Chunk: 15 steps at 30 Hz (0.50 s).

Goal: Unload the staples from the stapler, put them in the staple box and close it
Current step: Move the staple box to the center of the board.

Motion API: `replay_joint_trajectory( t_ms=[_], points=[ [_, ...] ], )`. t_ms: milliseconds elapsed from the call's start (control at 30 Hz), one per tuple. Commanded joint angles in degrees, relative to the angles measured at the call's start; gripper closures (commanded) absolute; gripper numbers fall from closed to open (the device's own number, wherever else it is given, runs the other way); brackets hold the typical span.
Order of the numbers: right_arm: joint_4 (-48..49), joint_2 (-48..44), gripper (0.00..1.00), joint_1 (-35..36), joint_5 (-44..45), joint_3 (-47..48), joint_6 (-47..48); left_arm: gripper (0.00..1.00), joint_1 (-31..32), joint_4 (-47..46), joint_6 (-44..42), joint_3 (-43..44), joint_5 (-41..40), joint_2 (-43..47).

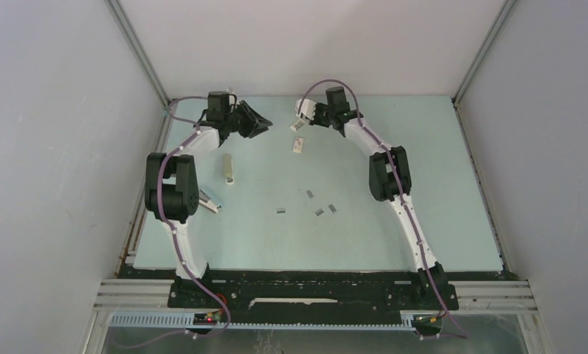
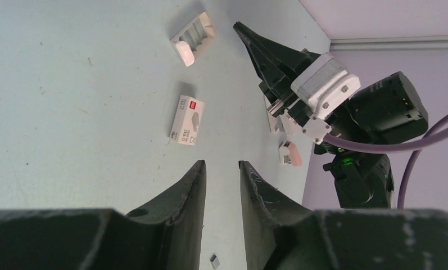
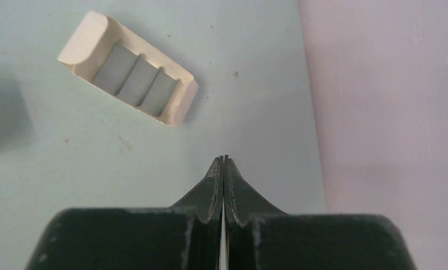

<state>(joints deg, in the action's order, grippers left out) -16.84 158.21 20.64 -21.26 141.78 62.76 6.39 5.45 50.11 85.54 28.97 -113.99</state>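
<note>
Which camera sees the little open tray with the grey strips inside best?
The right wrist view: the tray sits large and open-side up, three grey staple blocks plain inside. The left wrist view shows the tray small and slanted, contents just pale ridges. The top view gives only a tiny white speck.

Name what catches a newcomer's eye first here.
At the far edge of the table, the left gripper hangs open and empty, the right gripper shut. Near the right one lies an open cream tray of grey strips; loose staples dot mid-table.
</note>
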Motion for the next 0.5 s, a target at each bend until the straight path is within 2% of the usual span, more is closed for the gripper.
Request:
replay_joint_trajectory(
  t_ms=[0, 467],
  points=[
    [1.78, 1.26, 0.97, 1.16, -2.81, 2.43, 2.69, 0.66, -1.0, -1.5, -2.11, -2.03, 1.09, 3.56],
    [-6.66, 1.16, 0.98, 4.16, -11.83, 4.55, 11.62, 0.66, -2.21, -1.83, -2.56, -2.65, 1.51, 4.42]
  ],
)
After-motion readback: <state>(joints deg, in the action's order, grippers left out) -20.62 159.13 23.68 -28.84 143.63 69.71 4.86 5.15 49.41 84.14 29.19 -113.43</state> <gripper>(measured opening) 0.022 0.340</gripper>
